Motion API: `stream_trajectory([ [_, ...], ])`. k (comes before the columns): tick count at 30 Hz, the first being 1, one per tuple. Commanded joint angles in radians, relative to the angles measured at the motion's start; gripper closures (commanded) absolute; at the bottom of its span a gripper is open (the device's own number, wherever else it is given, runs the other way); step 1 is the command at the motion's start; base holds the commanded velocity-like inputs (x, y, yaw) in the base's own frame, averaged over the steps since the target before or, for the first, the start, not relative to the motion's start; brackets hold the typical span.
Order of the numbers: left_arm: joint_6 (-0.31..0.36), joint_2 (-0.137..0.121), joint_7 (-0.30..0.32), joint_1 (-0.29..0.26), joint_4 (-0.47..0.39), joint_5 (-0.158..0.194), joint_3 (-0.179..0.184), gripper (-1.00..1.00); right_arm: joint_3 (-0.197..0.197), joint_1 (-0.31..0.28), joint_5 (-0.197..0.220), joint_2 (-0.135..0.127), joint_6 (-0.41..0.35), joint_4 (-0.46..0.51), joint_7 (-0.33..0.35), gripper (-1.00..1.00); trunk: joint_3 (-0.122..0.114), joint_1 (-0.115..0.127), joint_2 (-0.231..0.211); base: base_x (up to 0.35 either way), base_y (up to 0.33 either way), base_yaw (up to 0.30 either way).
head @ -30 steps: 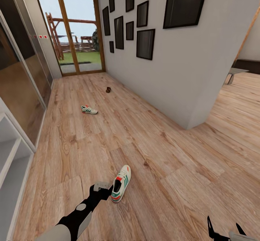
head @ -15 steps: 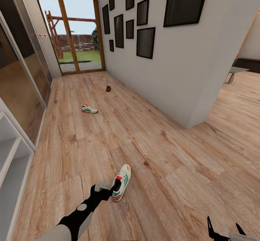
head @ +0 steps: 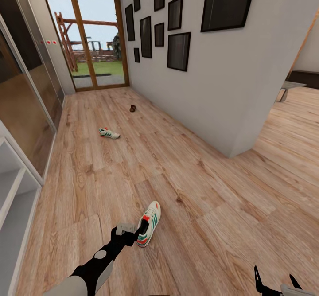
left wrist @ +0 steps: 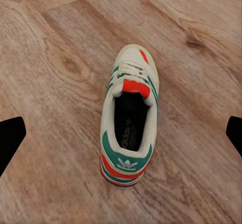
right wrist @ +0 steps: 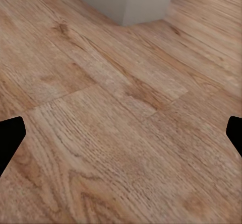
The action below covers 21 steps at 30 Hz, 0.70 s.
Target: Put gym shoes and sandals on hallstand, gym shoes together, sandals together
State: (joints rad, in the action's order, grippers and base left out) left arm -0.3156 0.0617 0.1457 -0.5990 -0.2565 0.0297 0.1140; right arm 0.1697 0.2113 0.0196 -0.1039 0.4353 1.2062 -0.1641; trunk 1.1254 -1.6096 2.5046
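Left gripper hangs spread wide over the near gym shoe at six o'clock; second gym shoe and a sandal lie at eleven, none yet racked.

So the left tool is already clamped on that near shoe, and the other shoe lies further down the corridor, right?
Not clamped. In the left wrist view the left tool is open, its fingers wide apart on either side of the near shoe, not touching it. The other shoe does lie further down the corridor.
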Motion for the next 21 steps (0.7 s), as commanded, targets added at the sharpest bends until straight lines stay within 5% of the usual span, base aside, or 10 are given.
stream_trajectory([
  [1, -0.004, 0.0, 0.0, -0.001, 0.001, 0.003, 0.004, -1.0, -0.001, 0.0, 0.002, 0.0, 0.002, 0.0, -0.003, -1.0, 0.002, 0.0, 0.0, 0.0, 0.0, 0.0],
  [21, -0.006, 0.0, 0.001, -0.001, 0.0, 0.004, 0.004, -1.0, -0.001, 0.0, 0.002, 0.0, 0.002, 0.0, -0.004, -1.0, 0.029, 0.0, 0.0, 0.0, 0.0, 0.0],
])
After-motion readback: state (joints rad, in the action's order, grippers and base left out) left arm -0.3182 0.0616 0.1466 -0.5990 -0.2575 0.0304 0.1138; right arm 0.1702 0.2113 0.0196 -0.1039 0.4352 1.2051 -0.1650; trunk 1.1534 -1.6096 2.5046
